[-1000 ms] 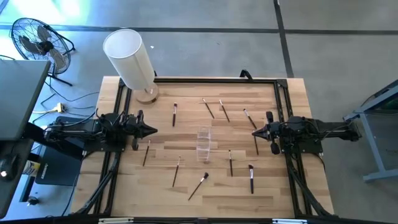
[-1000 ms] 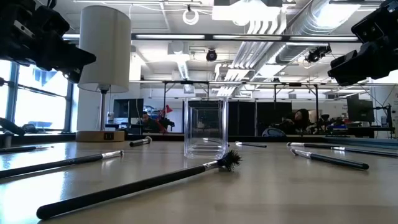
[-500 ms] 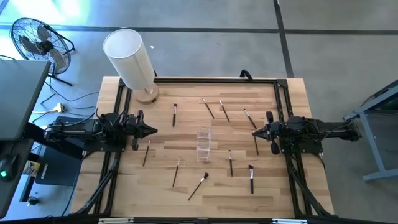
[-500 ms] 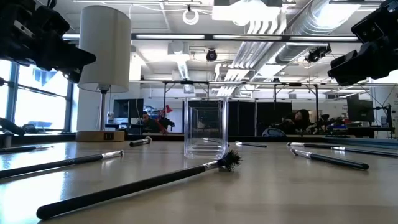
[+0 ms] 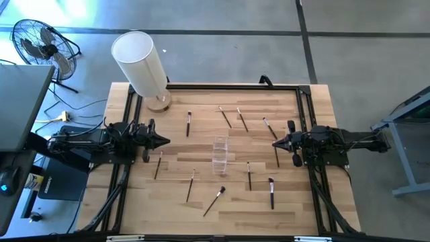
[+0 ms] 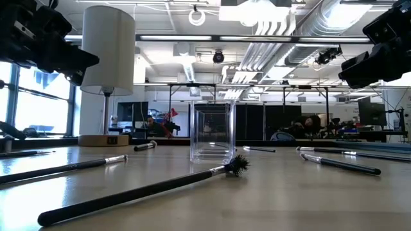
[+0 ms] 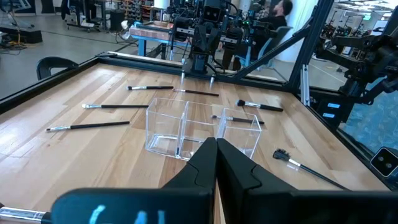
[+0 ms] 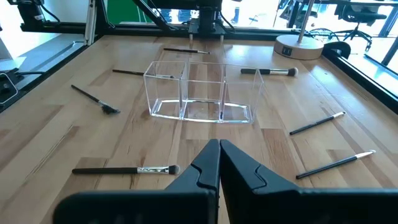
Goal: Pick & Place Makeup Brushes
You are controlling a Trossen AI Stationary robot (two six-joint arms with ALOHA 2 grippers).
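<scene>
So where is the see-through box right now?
In the high view the clear box stands empty at the middle of the table, between the two arms, with makeup brushes lying scattered all around it.

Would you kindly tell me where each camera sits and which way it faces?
High: overhead, straight down; both arms, left tool, right tool.
Low: tabletop height, facing clear organizer; arms overhead.
Left wrist: above its shut tool, facing organizer.
Right wrist: above its shut tool, facing opposite way.
All share organizer, makeup brushes.
</scene>
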